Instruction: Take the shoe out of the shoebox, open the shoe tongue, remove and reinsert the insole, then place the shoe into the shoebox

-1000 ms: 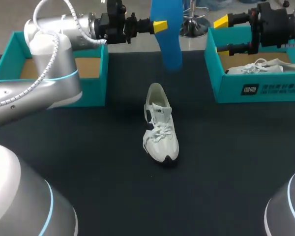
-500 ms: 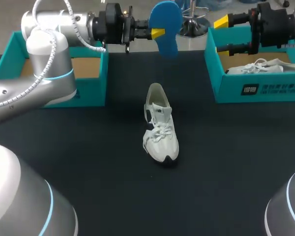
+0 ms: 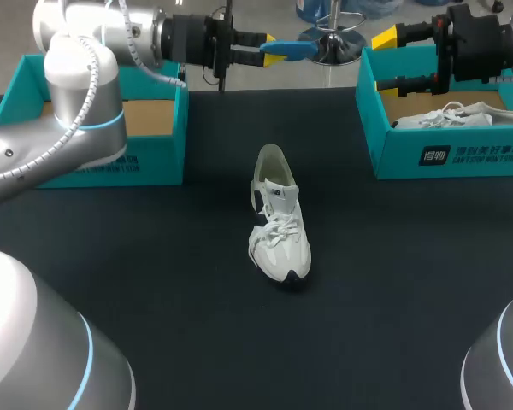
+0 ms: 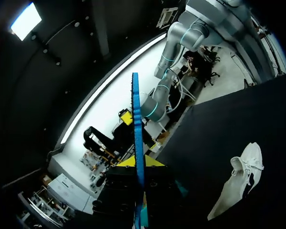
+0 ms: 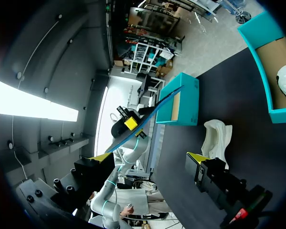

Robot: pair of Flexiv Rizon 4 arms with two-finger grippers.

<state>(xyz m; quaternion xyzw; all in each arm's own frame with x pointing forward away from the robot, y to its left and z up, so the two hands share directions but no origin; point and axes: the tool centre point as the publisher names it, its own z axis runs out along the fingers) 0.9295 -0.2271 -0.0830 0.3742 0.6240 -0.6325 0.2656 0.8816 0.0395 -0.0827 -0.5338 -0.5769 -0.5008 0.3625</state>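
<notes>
Insole (image 3: pixel 301 49): blue, clamped in left end effector (image 3: pixel 275 49), far centre above worktop | turned from hanging broadside to lying level over the last second | shoe (image 3: pixel 278 226): mid-worktop, upright | right end effector (image 3: pixel 385 61): spread wide, empty, far right | reinsertion judged next.

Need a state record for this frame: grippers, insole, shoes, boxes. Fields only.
left gripper: shut on insole, raised over the table's far edge
insole: blue, out of the shoe, edge-on in head view
right gripper: open, empty, over right box's left end
shoe: white, upright mid-table, toe toward robot, untouched
left box: teal, open, partly hidden by arm, no shoe seen
right box: teal, open, holds second shoe
stage: insole removed, not yet reinserted
</notes>
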